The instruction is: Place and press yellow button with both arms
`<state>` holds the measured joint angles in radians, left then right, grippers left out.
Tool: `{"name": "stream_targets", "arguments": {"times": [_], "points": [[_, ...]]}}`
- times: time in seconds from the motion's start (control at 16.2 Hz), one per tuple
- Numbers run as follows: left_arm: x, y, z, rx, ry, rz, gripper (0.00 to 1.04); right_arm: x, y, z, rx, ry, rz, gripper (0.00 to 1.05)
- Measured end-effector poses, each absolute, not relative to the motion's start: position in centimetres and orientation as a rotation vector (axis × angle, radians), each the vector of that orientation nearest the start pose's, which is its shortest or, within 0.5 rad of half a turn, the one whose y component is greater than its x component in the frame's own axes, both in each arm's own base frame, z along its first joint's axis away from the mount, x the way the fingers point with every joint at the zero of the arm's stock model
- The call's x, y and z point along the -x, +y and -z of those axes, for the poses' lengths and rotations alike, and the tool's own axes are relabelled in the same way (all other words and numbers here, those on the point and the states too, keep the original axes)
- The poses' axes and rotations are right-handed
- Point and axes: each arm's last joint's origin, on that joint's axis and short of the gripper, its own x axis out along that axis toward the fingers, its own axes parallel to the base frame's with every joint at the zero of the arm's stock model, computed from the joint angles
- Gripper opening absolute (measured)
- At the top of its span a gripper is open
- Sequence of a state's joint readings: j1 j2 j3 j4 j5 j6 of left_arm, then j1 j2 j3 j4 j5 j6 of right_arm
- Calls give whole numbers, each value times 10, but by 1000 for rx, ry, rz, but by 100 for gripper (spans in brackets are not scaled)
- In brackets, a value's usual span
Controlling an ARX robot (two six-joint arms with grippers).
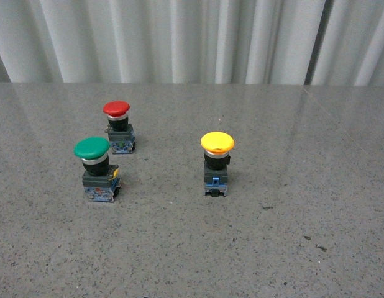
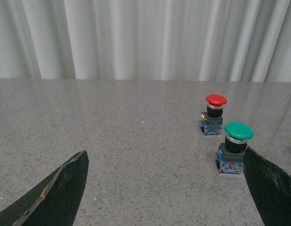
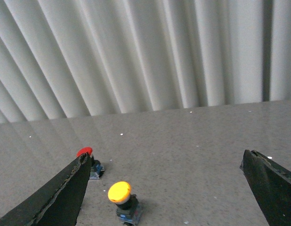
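The yellow button (image 1: 217,162) stands upright on the grey stone table, right of centre in the front view. It also shows in the right wrist view (image 3: 121,200), low between the spread fingers and nearer the one finger (image 3: 65,193). My right gripper (image 3: 165,162) is open and empty, above and apart from the button. My left gripper (image 2: 165,165) is open and empty over bare table; the yellow button is out of its view. Neither arm shows in the front view.
A green-capped button (image 1: 96,169) and a red-capped button (image 1: 119,126) stand left of the yellow one. In the left wrist view the green button (image 2: 233,146) is close beside one finger (image 2: 270,188), the red button (image 2: 213,114) behind it. White curtains hang behind the table.
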<state>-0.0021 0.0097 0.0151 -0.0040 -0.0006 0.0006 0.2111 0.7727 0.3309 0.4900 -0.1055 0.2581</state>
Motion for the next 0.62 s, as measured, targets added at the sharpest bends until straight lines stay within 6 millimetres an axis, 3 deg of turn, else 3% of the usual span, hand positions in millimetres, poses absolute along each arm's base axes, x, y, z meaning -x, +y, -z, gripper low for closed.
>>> {"name": "stream_targets", "arguments": {"times": [0.25, 0.37, 0.49, 0.62], "points": [[-97, 0, -168, -1, -1, 2, 98, -249, 94, -252, -297, 117, -444, 98], [-97, 0, -168, -1, -1, 2, 98, -279, 122, -242, -303, 201, -474, 98], [-97, 0, -168, -1, -1, 2, 98, -287, 148, -223, -282, 282, -514, 98], [-97, 0, -168, 0, -1, 2, 98, -284, 167, -212, -267, 321, -559, 80]]}}
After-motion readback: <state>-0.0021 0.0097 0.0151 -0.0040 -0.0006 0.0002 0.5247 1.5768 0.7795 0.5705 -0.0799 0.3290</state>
